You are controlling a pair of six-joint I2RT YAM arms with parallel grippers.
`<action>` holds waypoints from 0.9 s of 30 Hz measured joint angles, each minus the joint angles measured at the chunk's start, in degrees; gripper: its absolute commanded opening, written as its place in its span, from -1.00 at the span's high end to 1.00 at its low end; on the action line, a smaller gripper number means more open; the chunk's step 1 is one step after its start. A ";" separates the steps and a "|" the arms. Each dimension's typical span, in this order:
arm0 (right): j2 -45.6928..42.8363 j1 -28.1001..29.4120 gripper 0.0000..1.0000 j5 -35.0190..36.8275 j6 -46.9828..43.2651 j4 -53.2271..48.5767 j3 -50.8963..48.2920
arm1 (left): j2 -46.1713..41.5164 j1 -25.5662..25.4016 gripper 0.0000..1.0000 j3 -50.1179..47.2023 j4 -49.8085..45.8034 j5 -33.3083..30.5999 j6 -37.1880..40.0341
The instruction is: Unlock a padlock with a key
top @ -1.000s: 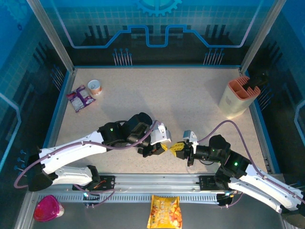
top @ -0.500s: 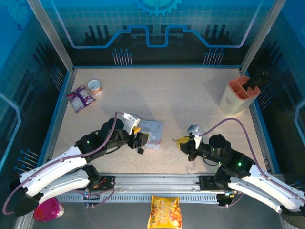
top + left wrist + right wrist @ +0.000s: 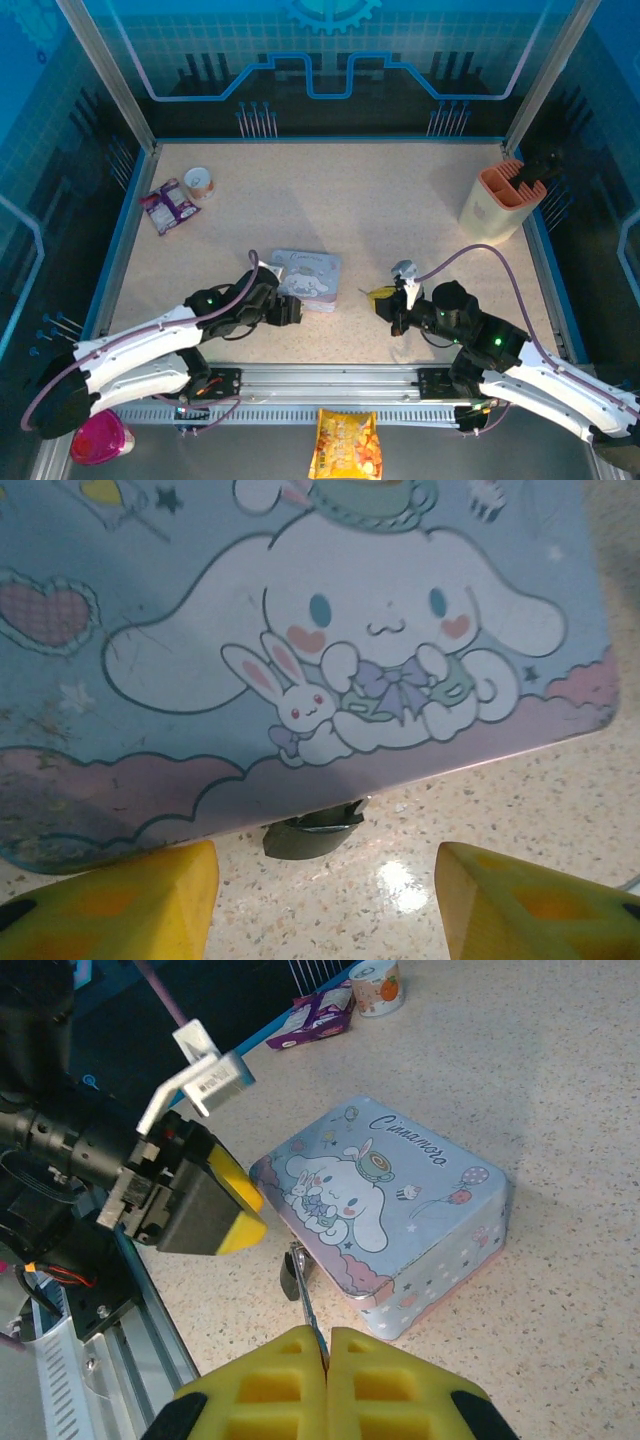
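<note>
The padlock (image 3: 312, 835) is found at the near side of the tin (image 3: 300, 630), toward the near edge of the table (image 3: 400, 200). The key (image 3: 315, 1335) is pinched in the clenched right gripper (image 3: 327, 1348), its tip in the air away from the padlock; it has not been inserted. The left gripper (image 3: 325, 900) is spread, grasping nothing. Turning and release are judged to remain.

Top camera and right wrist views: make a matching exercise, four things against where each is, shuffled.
1 pastel cartoon-printed rectangular tin
2 tiny silvery metal key
3 purple snack packet
4 cream holder with orange top

A far right corner
B far left, beside a small cup
C pinched in the shut right gripper
D centre, before the open left gripper

Pairs: 1-D, 2-C, 3-B, 4-A
</note>
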 measured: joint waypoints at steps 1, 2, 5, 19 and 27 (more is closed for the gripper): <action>0.00 0.13 1.00 0.22 0.09 0.15 -0.15 | 1.01 -0.39 -0.21 0.00 0.39 -0.46 -0.59; 0.00 0.28 1.00 0.42 0.22 0.37 -0.37 | 1.95 -0.74 -0.21 0.00 0.76 -0.96 -0.96; 0.00 0.55 1.00 0.79 0.63 0.63 -1.07 | 4.90 -1.99 -0.22 0.00 1.77 -2.93 -2.19; 0.04 1.11 1.00 1.49 1.31 1.75 -1.81 | 19.21 -6.01 -0.21 3.45 6.86 -10.56 -9.53; -0.15 1.38 1.00 1.86 1.49 2.08 -1.81 | 29.14 -6.38 -0.03 11.61 9.77 -12.48 -11.37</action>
